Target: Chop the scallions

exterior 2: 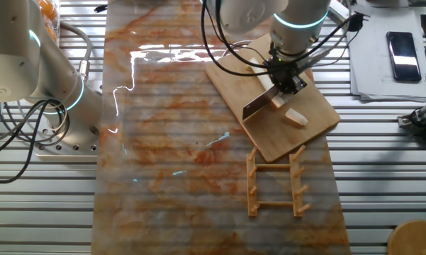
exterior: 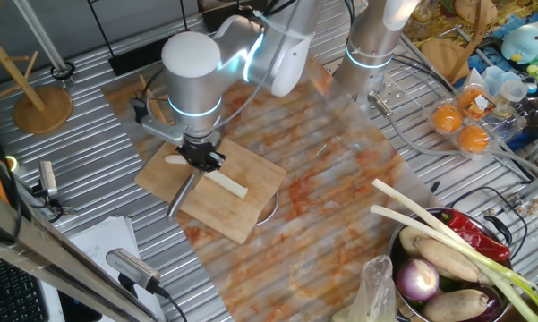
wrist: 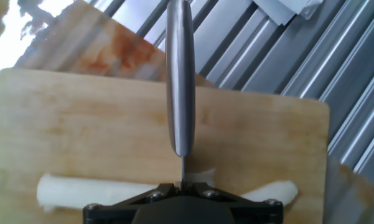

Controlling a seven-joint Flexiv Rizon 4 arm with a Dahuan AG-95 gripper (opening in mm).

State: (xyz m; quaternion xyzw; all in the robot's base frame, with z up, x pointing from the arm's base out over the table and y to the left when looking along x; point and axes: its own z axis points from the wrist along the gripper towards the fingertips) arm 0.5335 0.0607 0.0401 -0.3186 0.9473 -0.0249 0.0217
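Observation:
A pale cream scallion stalk [exterior: 226, 184] lies across the wooden cutting board [exterior: 242, 219]. My gripper [exterior: 200, 157] is right above the stalk and is shut on a steel knife [exterior: 181, 199]. The knife's blade comes down on the stalk. In the other fixed view the blade [exterior 2: 258, 103] slants over the board [exterior 2: 269, 138], with a stubby scallion piece [exterior 2: 295, 117] beside it. In the hand view the knife [wrist: 179, 74] runs away from me. The scallion [wrist: 93, 190] lies crosswise under it, on both sides of my gripper [wrist: 182, 186].
The base of my own arm [exterior: 373, 40] stands behind the mat. A bowl [exterior: 414, 304] at the front right holds an onion, peppers and long green-leafed stalks [exterior: 448, 234]. Oranges [exterior: 462, 118] sit at the right. A wooden rack [exterior 2: 276, 180] lies beside the board.

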